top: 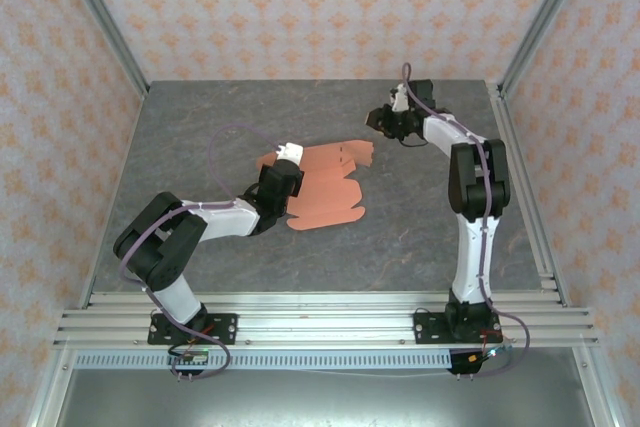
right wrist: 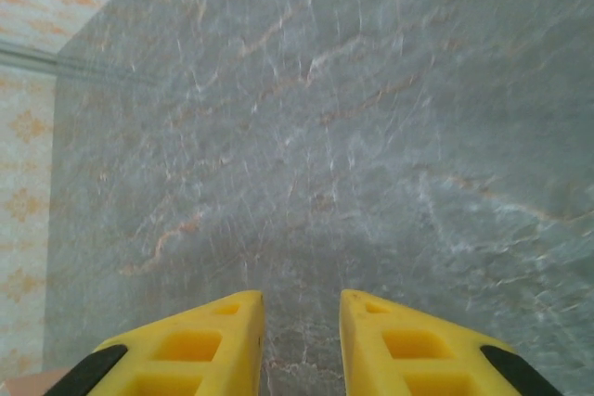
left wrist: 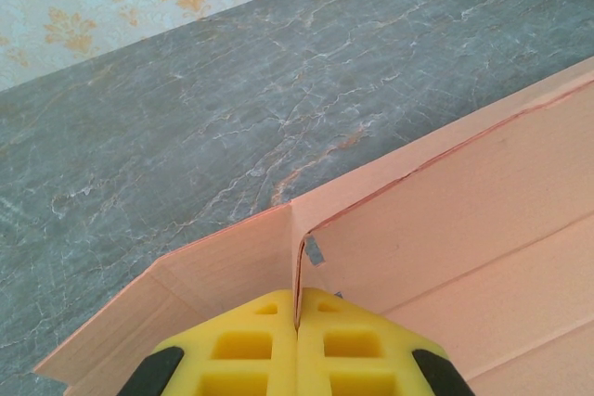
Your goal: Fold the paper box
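Left tool (left wrist: 297, 311) seemingly on paper box (left wrist: 483, 229)

walls (top: 300, 7): floral wallpaper | tabletop (top: 400, 237): grey marble | frame (top: 320, 312): aluminium rails

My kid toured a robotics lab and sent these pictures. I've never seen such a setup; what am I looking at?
Two robot arms are bolted at the near edge of a grey table. The wide picture is from a camera above and behind them: left arm on the left, right arm on the right. The other two come from wrist cameras looking past yellow fingers. A salmon-orange card sheet, the paper box, lies mostly flat on the table. The left gripper is shut on an upturned flap of it. The right gripper is open over bare table, holding nothing.
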### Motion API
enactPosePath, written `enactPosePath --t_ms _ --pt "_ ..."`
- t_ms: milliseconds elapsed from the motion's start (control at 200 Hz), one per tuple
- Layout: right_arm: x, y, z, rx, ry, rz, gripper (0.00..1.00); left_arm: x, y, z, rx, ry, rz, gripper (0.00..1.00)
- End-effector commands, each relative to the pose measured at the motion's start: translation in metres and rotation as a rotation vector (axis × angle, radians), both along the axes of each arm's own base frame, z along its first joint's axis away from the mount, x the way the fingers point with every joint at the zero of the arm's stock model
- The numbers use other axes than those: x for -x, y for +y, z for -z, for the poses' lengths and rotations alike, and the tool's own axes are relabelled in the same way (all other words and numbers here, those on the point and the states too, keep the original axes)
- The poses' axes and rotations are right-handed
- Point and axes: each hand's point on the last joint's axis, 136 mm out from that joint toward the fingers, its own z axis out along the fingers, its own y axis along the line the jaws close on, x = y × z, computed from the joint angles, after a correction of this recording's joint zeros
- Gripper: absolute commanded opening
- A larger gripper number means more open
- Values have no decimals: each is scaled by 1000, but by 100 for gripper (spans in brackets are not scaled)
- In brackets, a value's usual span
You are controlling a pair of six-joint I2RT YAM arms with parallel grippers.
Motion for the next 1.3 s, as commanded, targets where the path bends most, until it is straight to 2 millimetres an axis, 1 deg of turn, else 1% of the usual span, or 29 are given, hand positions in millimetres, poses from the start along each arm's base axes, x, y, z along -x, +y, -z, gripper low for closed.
enactPosePath --t_ms 0,90,215,345,556,771,801,846,906,981,1051,1116,1176,1231,1296 --pt "19 25 1 -48 41 -75 29 4 -2 9 -24 29 1 0" --pt "25 29 3 -55 46 -71 29 4 -1 11 -40 36 2 0" --pt "33 27 5 -64 42 -49 29 6 4 13 -82 42 -8 0" --pt "40 29 1 -80 28 -31 29 10 7 17 -125 45 -6 0" --pt "53 34 -5 -87 5 -17 29 13 3 24 -180 47 3 0" --pt "64 30 -3 -86 -8 20 30 18 7 29 -185 53 -9 0" --pt "64 28 -4 -83 -14 28 31 20 7 29 -184 53 -8 0" --pt "64 26 -5 -62 -22 36 35 21 8 31 -184 54 -8 0" --pt "61 16 -6 9 -35 52 39 22 7 32 -184 54 -2 0" --pt "56 4 -15 105 -56 73 41 21 6 29 -183 48 2 0" --pt "49 -5 -35 171 -93 94 41 20 5 26 -177 37 6 0" --pt "47 -8 -50 204 -118 103 42 19 3 23 -169 26 15 0" --pt "47 -4 -61 214 -128 94 47 18 1 23 -170 21 19 0" --pt "48 3 -67 206 -139 70 52 17 0 23 -166 16 21 0" --pt "49 12 -71 199 -150 35 61 17 0 24 -166 16 21 0"
